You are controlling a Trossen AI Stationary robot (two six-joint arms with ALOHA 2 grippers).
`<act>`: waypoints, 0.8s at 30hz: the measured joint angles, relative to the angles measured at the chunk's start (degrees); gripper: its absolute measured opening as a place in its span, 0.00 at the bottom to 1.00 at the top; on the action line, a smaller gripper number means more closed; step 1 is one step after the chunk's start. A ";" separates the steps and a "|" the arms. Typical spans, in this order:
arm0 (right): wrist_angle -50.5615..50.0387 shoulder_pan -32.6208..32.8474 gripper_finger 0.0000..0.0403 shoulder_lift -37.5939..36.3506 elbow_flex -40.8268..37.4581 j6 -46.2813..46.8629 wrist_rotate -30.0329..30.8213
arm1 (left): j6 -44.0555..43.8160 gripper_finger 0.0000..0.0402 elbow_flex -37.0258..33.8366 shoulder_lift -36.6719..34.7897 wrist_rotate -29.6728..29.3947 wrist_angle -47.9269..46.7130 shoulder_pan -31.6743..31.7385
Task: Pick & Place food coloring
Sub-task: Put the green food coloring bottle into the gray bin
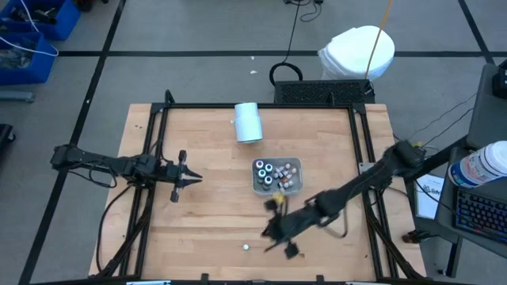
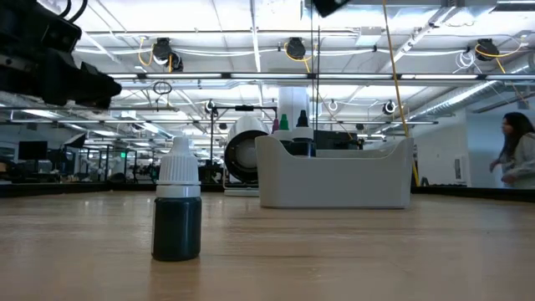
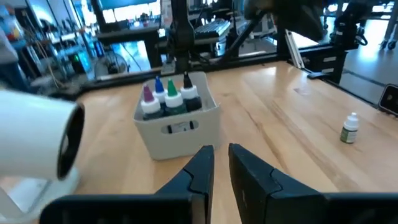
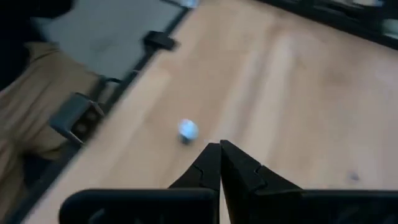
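Note:
One dark food coloring bottle with a white cap [image 2: 177, 209] stands upright on its base on the wood, alone near the table's near edge [image 1: 246, 246]. My right gripper [image 4: 220, 152] is shut and hovers just to the right of it [image 1: 273, 233]; from above, the bottle's white cap [image 4: 187, 130] shows just ahead of the fingertips. The other bottles stand in the grey tray [image 1: 276, 175] at the table's middle. My left gripper [image 3: 221, 163] waits at the left [image 1: 190, 177], pointing at the tray [image 3: 177, 127], its fingers a narrow gap apart.
A large white cylinder [image 1: 248, 123] lies on its side toward the far edge, behind the tray [image 3: 37, 146]. Black frame rails [image 1: 158, 142] run along the table's sides. Bare wood lies between the lone bottle and the tray. A person [image 2: 517, 155] walks in the room beyond.

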 joint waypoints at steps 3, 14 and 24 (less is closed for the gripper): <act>-0.16 0.90 0.00 6.87 5.63 -2.65 -1.35 | 2.14 0.14 0.00 0.00 -0.09 1.26 0.00; 13.41 0.75 0.31 18.83 8.58 -8.28 -1.31 | 5.76 0.14 0.02 0.00 -0.13 3.01 0.00; 16.21 -0.54 0.41 23.40 8.58 -6.03 -1.75 | 3.48 0.14 0.03 0.01 -0.16 3.00 0.00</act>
